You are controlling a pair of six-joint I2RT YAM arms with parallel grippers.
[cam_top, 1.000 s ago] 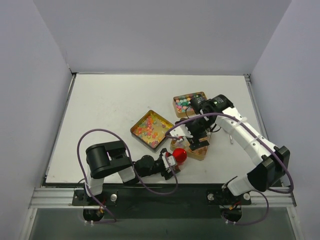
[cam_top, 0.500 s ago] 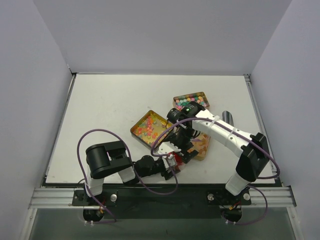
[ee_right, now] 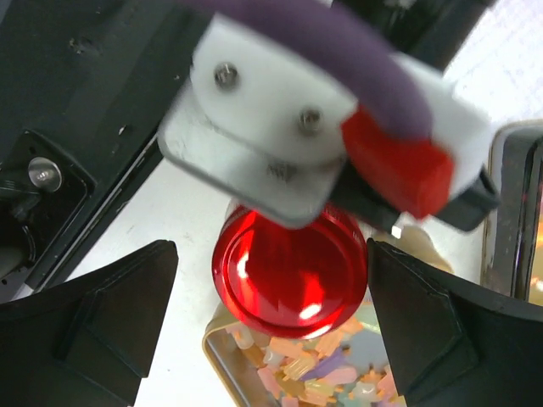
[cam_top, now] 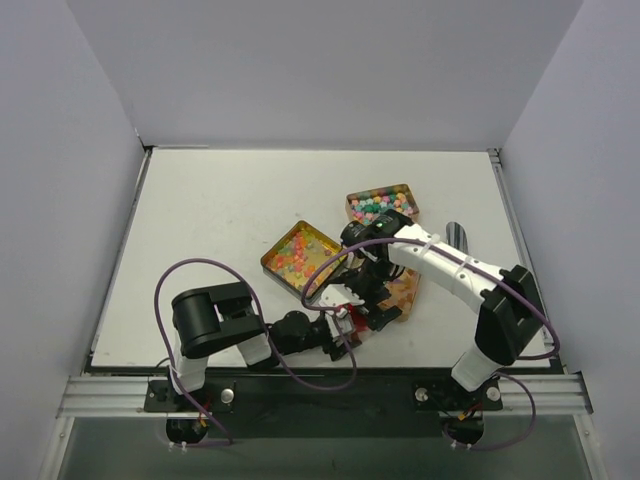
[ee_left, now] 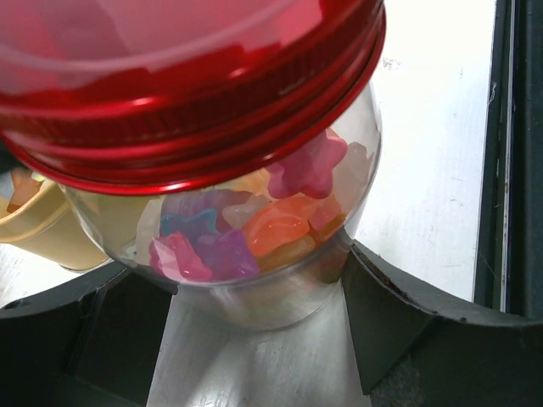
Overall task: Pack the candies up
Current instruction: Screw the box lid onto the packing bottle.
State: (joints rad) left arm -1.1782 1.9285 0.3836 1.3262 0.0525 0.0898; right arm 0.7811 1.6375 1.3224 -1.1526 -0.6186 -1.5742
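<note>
My left gripper (cam_top: 341, 326) is shut on a small clear glass jar (ee_left: 263, 292) with a red screw lid (ee_left: 187, 93). The jar holds star-shaped pink, purple and orange candies (ee_left: 254, 233). My right gripper (cam_top: 360, 303) hangs open right above the jar and hides it in the top view. In the right wrist view the red lid (ee_right: 288, 275) lies between my spread fingertips (ee_right: 102, 314), with a gap on the left side only. More candies (cam_top: 297, 252) fill open gold tins.
A gold tin (cam_top: 270, 262) sits left of the grippers and a second tin (cam_top: 404, 188) at the back right. A third tin (cam_top: 410, 296) lies under my right arm; its candies (ee_right: 331, 386) show just below the lid. The table's front edge is close in front of the jar.
My right arm has swung left and down from over the right-hand tin to above the jar. The red lid, visible in the top view before, is now covered. The left arm has stayed still.
</note>
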